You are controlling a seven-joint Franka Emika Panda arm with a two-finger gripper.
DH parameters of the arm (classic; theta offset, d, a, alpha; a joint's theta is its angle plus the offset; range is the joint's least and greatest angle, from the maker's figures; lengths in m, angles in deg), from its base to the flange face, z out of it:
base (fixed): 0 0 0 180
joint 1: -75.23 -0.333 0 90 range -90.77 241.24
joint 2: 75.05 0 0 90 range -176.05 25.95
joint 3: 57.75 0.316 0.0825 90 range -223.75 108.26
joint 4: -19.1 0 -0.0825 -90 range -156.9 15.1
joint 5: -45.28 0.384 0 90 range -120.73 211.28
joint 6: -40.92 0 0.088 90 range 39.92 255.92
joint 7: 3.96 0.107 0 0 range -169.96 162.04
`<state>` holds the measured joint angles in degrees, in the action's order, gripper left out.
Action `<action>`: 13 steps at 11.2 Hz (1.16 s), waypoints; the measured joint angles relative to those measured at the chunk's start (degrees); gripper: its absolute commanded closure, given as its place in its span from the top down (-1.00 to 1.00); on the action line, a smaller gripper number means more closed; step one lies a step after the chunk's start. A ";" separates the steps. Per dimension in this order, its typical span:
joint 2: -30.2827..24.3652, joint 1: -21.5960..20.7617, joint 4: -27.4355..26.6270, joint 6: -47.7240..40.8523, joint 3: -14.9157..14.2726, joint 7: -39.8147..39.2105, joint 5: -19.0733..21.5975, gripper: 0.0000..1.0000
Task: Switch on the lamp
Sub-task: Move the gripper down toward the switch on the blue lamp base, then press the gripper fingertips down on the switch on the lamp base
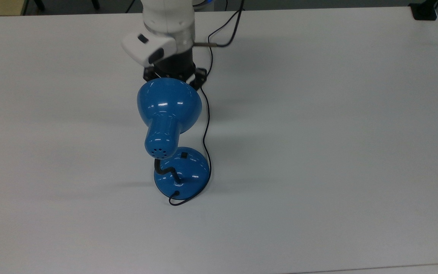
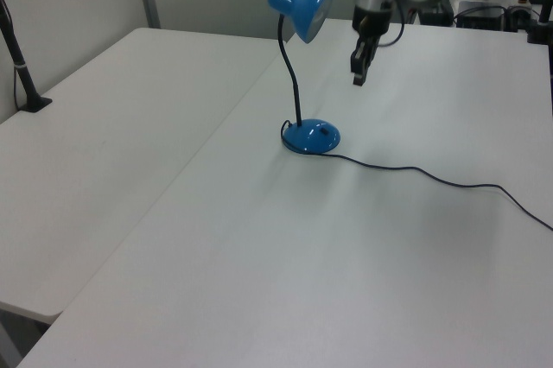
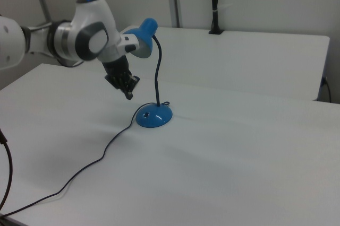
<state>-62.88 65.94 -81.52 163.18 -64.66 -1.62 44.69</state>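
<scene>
The glossy blue lamp stands unlit mid-table, its dome shade on a black bendy neck. On its round base sits a small black switch. My gripper hangs in the air beside the shade, lower than it and higher than the base. It touches nothing. In the top view the shade covers the fingertips, while black parts of the hand stick out on both sides of the rim; the gripper is nearly closed. In the right view the gripper hovers left of the neck.
The thin black cord runs from the base past the gripper to the table's far edge. A black clamp sits at a far corner. In the left view a second table adjoins on the left, with a black post.
</scene>
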 measured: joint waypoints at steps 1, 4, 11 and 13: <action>0.93 -0.22 -1.87 5.99 0.00 0.80 0.16 -1.00; 3.31 -0.50 -6.57 17.38 0.00 2.79 0.21 -1.00; 10.64 -0.68 -6.32 30.65 0.00 6.44 0.18 -1.00; 12.06 -0.74 -4.71 31.05 0.00 7.64 0.12 -1.00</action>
<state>-50.83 65.20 -86.24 194.23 -64.66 6.02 44.82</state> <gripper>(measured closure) 0.991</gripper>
